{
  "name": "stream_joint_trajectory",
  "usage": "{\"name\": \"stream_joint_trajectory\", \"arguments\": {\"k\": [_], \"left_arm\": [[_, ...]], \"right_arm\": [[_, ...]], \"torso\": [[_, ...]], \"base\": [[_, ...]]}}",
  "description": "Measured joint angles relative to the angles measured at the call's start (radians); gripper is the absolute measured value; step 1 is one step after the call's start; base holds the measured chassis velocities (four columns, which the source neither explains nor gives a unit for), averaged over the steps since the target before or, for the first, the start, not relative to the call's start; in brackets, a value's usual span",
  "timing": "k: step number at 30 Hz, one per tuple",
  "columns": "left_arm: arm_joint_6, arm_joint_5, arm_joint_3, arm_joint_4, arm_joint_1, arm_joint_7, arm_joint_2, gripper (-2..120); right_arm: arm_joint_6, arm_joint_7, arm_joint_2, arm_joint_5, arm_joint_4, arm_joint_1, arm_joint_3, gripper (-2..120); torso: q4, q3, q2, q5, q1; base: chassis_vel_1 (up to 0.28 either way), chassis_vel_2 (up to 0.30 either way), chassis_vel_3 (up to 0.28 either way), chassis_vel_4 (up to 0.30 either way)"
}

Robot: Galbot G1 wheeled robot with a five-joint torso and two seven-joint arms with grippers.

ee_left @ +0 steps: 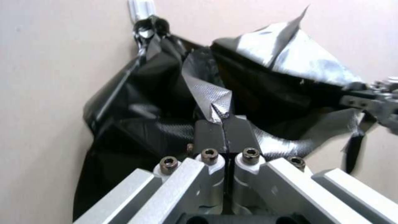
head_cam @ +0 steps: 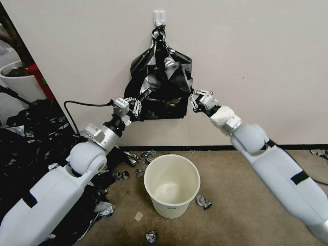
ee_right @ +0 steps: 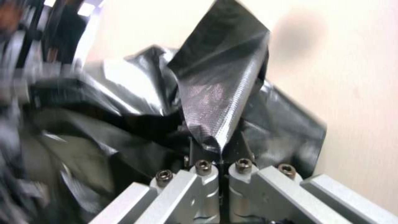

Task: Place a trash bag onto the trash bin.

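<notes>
The trash bag (head_cam: pixel 160 82) is seen hanging against the wall from a white hook (head_cam: pixel 159 17), among a sheaf of black film knotted at its neck, and it is being gripped from both sides. The left claw (head_cam: pixel 137 107) is clenched on a fold of the film at the sheaf's lower left edge; in the left wrist view its pads are pressed together on a silvery crease of the bag (ee_left: pixel 215 105). The right claw (head_cam: pixel 194 99) is likewise clamped on film at the lower right edge, and in the right wrist view a peaked fold (ee_right: pixel 215 93) is seen pinched between the closed pads. The trash bin (head_cam: pixel 172 186) stands on the carpet below and slightly in front of the wall, well apart from both claws, upright and unlined, its inside bare. The task is judged to be at an early stage: a sheet has been seized, but it has not yet been pulled free of the hook, opened, or drawn over the rim, so nearly all of the placing is left. Whether only one sheet is held cannot be told, as the layers overlap. One bin, one hook and one hanging sheaf are counted, with two claws at work. A broad heap of black plastic (head_cam: pixel 30 136) lies along the floor on the left, and roughly eight crumpled silvery scraps (head_cam: pixel 203 202) are scattered on the carpet around the bin, though some are partly hidden.
</notes>
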Motion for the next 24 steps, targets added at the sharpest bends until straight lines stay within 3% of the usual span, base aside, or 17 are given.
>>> {"name": "stream_joint_trajectory", "arguments": {"k": [3, 7, 16, 20, 24], "left_arm": [[-0.021, 0.03, -0.033, -0.029, 0.096, -0.017, -0.041, 0], [-0.033, 0.045, -0.08, -0.064, 0.194, -0.024, -0.095, 0], [-0.034, 0.034, -0.143, -0.171, 0.39, -0.02, -0.233, 0], [0.013, -0.019, -0.132, -0.21, 0.413, -0.018, -0.253, 0], [0.113, -0.105, -0.131, -0.284, 0.424, -0.037, -0.247, 0]], "right_arm": [[-0.023, 0.08, 0.046, 0.166, 0.109, -0.136, 0.001, 0], [-0.025, 0.105, 0.101, 0.247, 0.191, -0.26, 0.017, 0], [0.005, 0.118, 0.247, 0.204, 0.281, -0.465, 0.041, 0], [-0.009, 0.151, 0.268, 0.214, 0.328, -0.508, 0.029, 0], [-0.051, 0.192, 0.254, 0.242, 0.386, -0.544, 0.029, 0]], "torso": [[0.0, 0.0, 0.0, -0.0001, 0.0], [0.0001, 0.0, 0.0, -0.0002, 0.0], [0.0002, 0.0, 0.0, 0.0, 0.0], [0.0001, 0.0, 0.0, -0.0001, 0.0], [0.0, 0.0, 0.0, 0.0, 0.0]], "base": [[0.0, 0.0, 0.0, 0.0], [0.0, 0.0, 0.0, 0.0], [0.0, 0.0, 0.0, 0.0], [0.0, 0.0, 0.0, 0.0], [0.0, 0.0, 0.0, 0.0]]}}
